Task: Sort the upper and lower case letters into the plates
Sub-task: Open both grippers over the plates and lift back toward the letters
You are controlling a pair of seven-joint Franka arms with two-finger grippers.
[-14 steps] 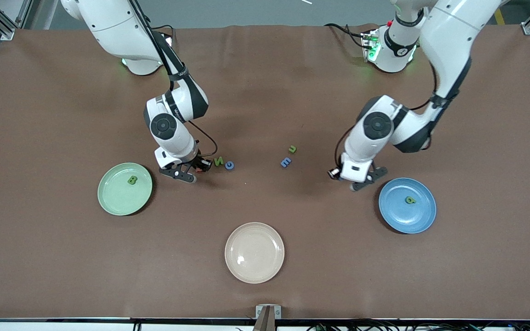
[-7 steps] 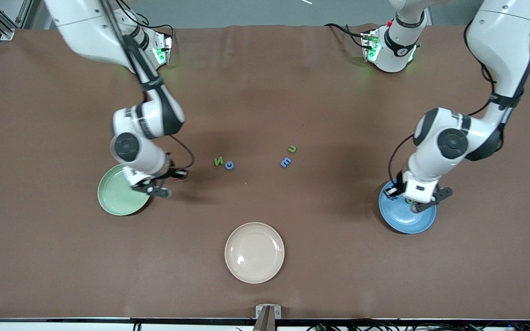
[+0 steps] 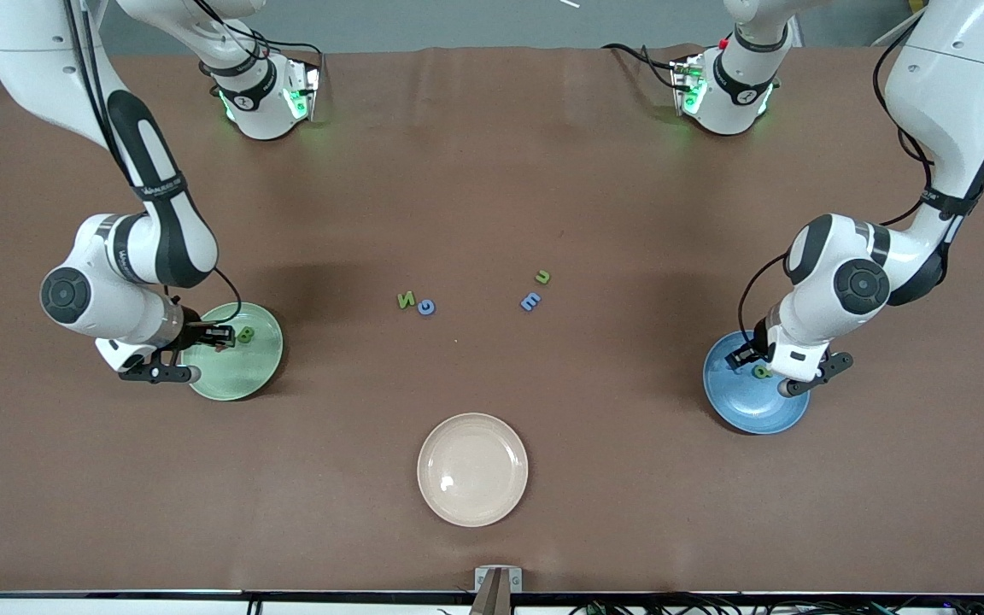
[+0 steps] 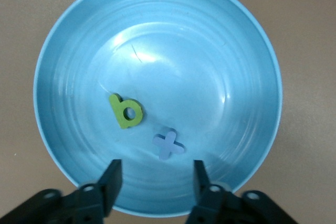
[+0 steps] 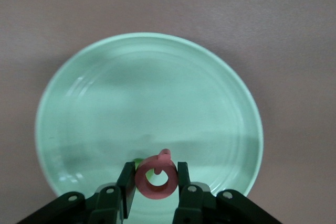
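Observation:
My right gripper is over the light green plate, shut on the red Q, which it holds flat above the plate. The green B lies in that plate. My left gripper is open and empty over the blue plate. In the left wrist view the gripper is above the blue x and the green q-like letter, both lying in the plate. Green N, blue G, blue m and green u lie mid-table.
A cream-beige plate stands nearer the front camera than the loose letters, midway between the two arms' ends. The brown mat covers the whole table.
The right gripper moved from beside the N and G to over the green plate, carrying the red Q. The left gripper moved over the blue plate, where the blue x now lies.

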